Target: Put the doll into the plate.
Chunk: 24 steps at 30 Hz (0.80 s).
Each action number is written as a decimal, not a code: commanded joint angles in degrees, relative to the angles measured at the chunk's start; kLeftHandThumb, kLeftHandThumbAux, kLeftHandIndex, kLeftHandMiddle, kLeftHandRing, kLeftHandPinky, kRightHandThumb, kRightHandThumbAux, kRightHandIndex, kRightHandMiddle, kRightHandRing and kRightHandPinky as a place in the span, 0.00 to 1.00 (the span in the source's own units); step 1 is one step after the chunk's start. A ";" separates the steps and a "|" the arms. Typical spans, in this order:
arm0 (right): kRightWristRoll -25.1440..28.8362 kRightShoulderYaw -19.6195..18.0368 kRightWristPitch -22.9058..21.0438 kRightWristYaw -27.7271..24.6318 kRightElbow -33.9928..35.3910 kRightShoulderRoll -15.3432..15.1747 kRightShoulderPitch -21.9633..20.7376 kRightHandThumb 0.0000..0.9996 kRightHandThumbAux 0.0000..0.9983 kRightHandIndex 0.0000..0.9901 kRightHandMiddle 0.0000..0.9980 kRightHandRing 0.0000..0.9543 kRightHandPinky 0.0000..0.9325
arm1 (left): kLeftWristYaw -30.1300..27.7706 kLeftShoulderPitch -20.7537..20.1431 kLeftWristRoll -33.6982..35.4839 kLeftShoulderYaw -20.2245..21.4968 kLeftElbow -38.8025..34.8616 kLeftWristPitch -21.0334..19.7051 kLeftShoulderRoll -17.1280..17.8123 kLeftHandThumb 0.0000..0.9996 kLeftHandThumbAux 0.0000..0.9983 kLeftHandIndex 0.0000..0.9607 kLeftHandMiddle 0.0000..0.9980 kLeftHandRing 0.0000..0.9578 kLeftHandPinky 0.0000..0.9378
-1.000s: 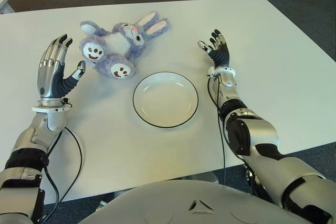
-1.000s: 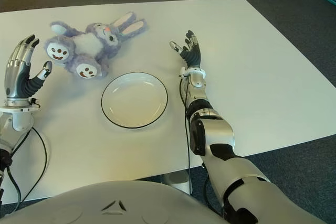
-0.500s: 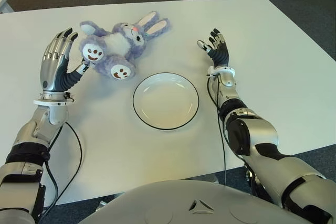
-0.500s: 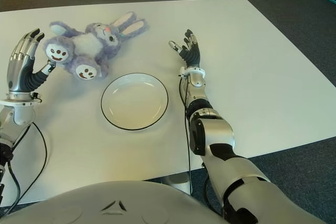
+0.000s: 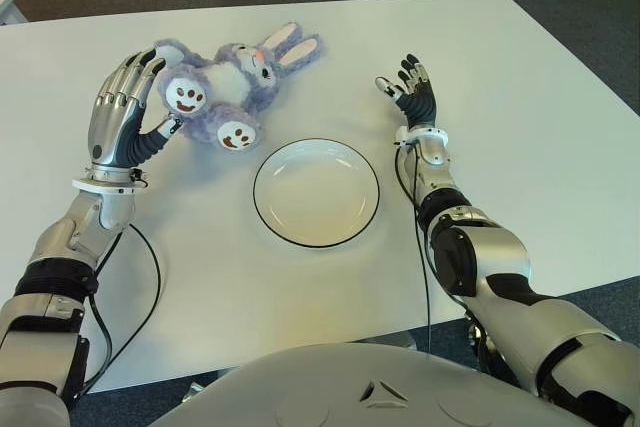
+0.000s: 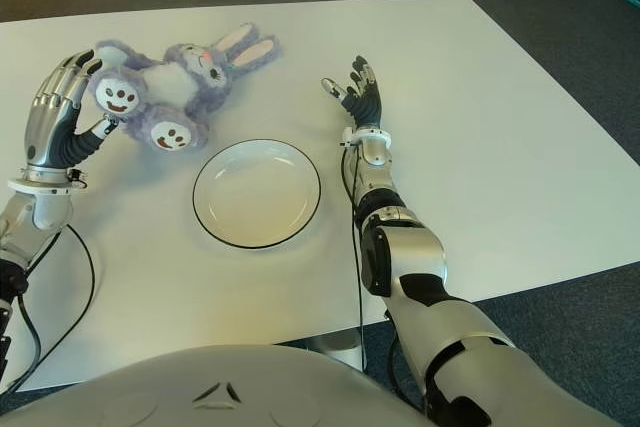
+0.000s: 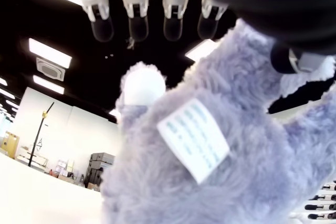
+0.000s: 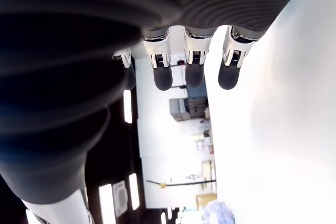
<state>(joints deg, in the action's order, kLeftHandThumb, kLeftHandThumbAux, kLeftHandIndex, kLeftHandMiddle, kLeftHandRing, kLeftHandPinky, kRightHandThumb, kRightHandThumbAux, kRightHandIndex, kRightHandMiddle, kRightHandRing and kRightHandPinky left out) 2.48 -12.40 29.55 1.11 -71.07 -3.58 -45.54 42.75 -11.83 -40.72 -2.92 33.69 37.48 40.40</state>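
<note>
Left eye view: left hand spread, cupping doll at plate's 11 o'clock, no grip. Right hand empty, open, 2 o'clock. Risk: closing on fur alone, doll slips.

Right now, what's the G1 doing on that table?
Its left hand is open beside the legs of the fluffy purple plush rabbit doll, which lies on the white table just beyond the empty white black-rimmed plate. The grasp looks unfinished and nothing is lifted. The right hand shows open, right of the plate.
</note>
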 commanded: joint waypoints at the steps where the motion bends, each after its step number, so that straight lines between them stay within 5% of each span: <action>1: -0.20 0.02 -2.20 0.08 -2.96 1.02 5.40 0.13 0.79 0.06 0.04 0.04 0.08 | 1.21 -1.21 -1.51 -1.09 1.49 0.64 0.80 0.51 0.15 0.00 0.00 0.00 0.00; 24: -0.03 -0.17 -2.25 0.05 -2.94 1.01 5.46 0.14 0.80 0.06 0.05 0.04 0.08 | 1.80 -4.79 -2.12 -3.61 4.60 0.37 0.75 0.48 0.14 0.00 0.00 0.00 0.00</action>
<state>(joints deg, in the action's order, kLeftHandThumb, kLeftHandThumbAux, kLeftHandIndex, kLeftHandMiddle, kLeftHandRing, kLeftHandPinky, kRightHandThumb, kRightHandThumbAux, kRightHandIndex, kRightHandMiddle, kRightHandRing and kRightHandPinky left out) 2.49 -12.42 29.56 1.10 -70.83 -3.57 -45.42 43.62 -15.85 -41.64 -5.66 37.21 37.81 40.78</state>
